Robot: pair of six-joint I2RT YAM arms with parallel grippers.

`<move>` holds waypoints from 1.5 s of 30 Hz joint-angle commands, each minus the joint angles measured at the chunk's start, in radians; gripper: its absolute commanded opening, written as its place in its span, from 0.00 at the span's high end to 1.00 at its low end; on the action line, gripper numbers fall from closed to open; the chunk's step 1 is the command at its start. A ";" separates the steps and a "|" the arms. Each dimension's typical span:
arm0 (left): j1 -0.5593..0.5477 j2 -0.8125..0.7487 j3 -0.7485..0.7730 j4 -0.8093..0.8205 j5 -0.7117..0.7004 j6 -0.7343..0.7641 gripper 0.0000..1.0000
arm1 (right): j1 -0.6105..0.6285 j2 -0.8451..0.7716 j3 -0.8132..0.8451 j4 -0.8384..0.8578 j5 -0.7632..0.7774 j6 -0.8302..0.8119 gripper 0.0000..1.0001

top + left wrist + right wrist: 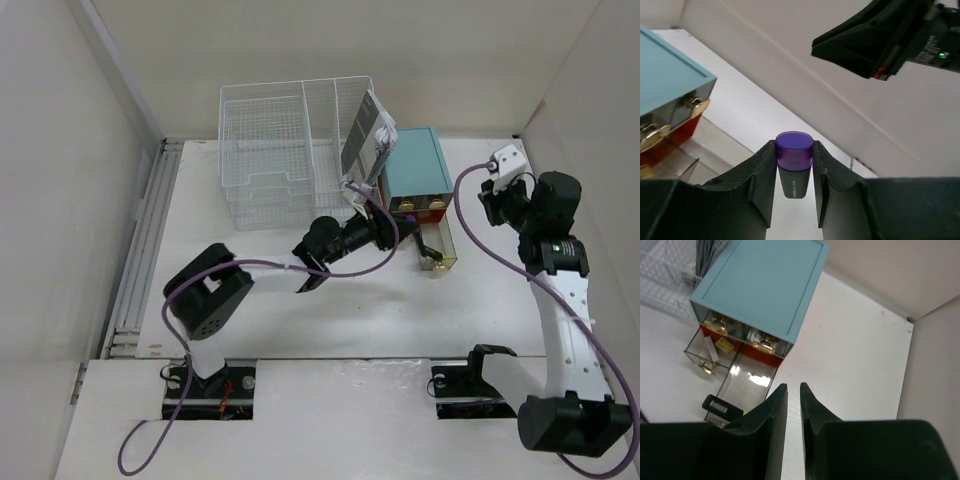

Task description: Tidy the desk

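A matte white bench [400,320] sat boxed in on three sides by plain off-white panels. The back wall [300,40] rose behind it, the left wall [50,200] ran slantwise down the top view, and the right wall [600,90] met the back one at a thin dark seam [517,135]. A ribbed metal rail [145,250] lay along the bench's left edge, at the foot of the left wall. Across the near side lay a separate white board [340,410], parted from the bench by a fine line. The light was soft and even, casting only faint shadows, and the right wrist view showed a few small dark specks [883,314] on the bench near the far corner
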 commanded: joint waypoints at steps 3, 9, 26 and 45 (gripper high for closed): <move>0.038 0.149 0.189 0.272 0.186 -0.175 1.00 | -0.021 -0.040 -0.017 0.118 0.030 0.127 0.78; 0.068 0.300 0.302 0.281 0.255 -0.204 1.00 | -0.050 -0.082 -0.048 0.127 -0.009 0.139 0.78; 0.098 0.561 0.631 0.091 0.332 -0.113 1.00 | -0.079 -0.072 -0.068 0.097 -0.096 0.119 0.78; 0.098 0.556 0.707 -0.217 0.341 0.058 0.40 | -0.079 -0.072 -0.068 0.097 -0.087 0.119 0.77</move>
